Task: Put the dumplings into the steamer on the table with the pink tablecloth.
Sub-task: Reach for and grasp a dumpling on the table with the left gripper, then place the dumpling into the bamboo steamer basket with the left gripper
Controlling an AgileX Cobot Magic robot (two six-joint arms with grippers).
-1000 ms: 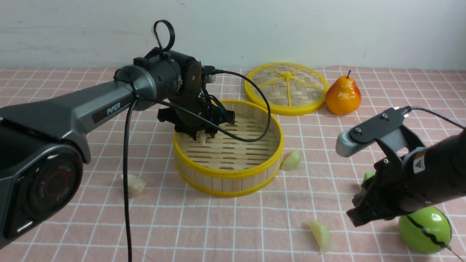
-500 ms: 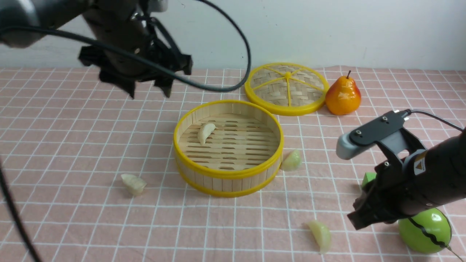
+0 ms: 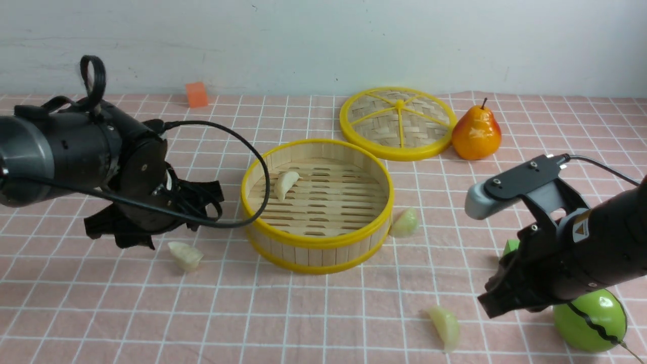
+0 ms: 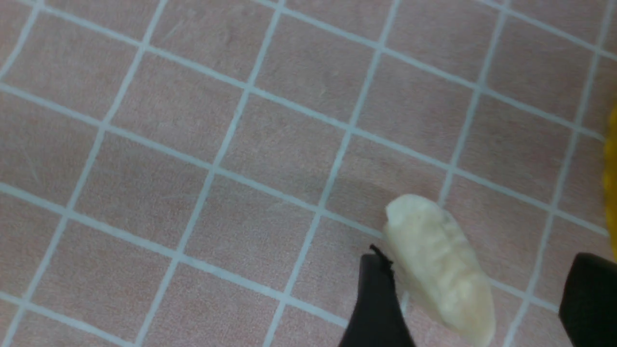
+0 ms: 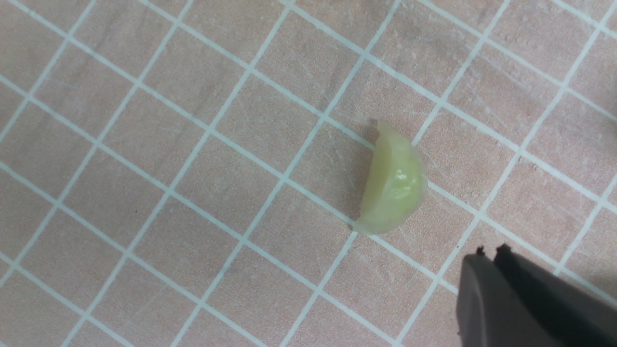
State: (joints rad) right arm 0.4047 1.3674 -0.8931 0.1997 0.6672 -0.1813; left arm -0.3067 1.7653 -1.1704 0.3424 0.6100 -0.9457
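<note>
1. Hovering low, L tool [image 3: 167, 235] sits left of the steamer [image 3: 318, 241], over the pink tablecloth [image 3: 323, 313] covering the surface [image 3: 50, 328]. Jaws spread wide, nothing pinched.
2. Just in front of it, dumpling 1 [image 3: 185, 255] lies on the cloth. L wrist view shows it between the two fingers [image 4: 376, 303], close to one; contact y/n, can't tell.
3. Inside steamer: dumpling 2 [image 3: 285, 184], on slat floor near the far-left wall.
4. Outside: dumpling 3 [image 3: 406, 222] on cloth, right at steamer's right wall, looks like touching.
5. Front-right: dumpling 4 [image 3: 445, 327] on cloth, well apart from steamer. R tool [image 3: 488, 303] is just beside it, jaws pressed together, empty.
6. Misc: woven lid [image 3: 399, 124] behind steamer, pear [image 3: 476, 132] next to lid, green apple [image 3: 589, 321] under R arm, green cube [image 3: 511, 246] partly hidden behind R tool, orange cube [image 3: 196, 94] at back wall.
</note>
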